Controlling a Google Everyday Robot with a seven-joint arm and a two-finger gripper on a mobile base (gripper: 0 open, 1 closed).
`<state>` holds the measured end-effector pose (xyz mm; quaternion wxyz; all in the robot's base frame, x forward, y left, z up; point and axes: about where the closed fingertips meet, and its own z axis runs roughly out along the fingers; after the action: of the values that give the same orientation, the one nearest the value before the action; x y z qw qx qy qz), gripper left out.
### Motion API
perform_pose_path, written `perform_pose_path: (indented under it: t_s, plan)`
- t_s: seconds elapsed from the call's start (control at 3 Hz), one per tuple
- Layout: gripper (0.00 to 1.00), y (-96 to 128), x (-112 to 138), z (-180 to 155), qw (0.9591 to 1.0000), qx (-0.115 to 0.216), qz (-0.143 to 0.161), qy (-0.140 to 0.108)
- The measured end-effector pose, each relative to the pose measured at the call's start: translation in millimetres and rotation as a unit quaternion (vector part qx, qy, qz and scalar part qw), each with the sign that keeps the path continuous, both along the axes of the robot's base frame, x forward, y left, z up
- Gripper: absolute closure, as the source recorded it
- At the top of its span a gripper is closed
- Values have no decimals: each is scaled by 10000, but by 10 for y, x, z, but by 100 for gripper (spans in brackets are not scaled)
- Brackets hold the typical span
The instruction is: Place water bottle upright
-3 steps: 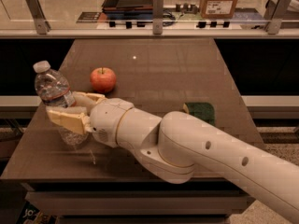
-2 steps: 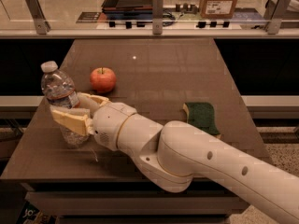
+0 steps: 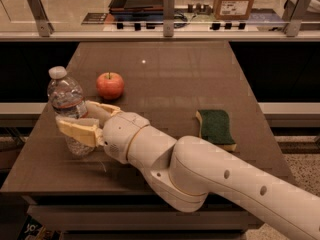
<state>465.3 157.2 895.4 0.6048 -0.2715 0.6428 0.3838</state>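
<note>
The bottle (image 3: 64, 98) stands at the left of the frame, close to the table's (image 3: 175, 79) left edge. It is nearly upright, with its cap (image 3: 57, 72) leaning a little toward the upper left. The gripper (image 3: 75, 116) is at the bottle's lower half, its fingers (image 3: 75, 130) closed around the body: one crosses the front and the other lies behind on the right. I cannot tell whether the base rests flat on the table or hangs just above it.

The main risk is letting go too soon. If the base is not squarely down, or the lean remains, the bottle could topple once the fingers part. With the left edge so near, a fall that way might carry it off the table. The thin ribbed plastic may also be squeezed, so it could spring or twist as the grip loosens. A finger dragging on a rib as the gripper pulls away could tip the bottle.

The apple (image 3: 110, 85) sits near the bottle, up and to its right, just beyond the rear finger. A wide opening or a swing of the wrist could knock it and set it rolling. The sponge (image 3: 216, 128) lies well apart at centre right, beside the arm (image 3: 225, 184). The arm comes in from the lower right and covers much of the table's front. Nothing else crowds the bottle. A box (image 3: 235, 1) sits beyond the table at upper right.
</note>
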Motion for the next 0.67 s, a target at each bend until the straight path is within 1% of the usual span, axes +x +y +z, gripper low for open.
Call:
perform_pose_path:
  t_s: [0.33,0.67]
  plan:
    - [100,-114,12,-11,9994,-117,-336,-46]
    - [84,-183,10,-16,9983,-212,-543,-74]
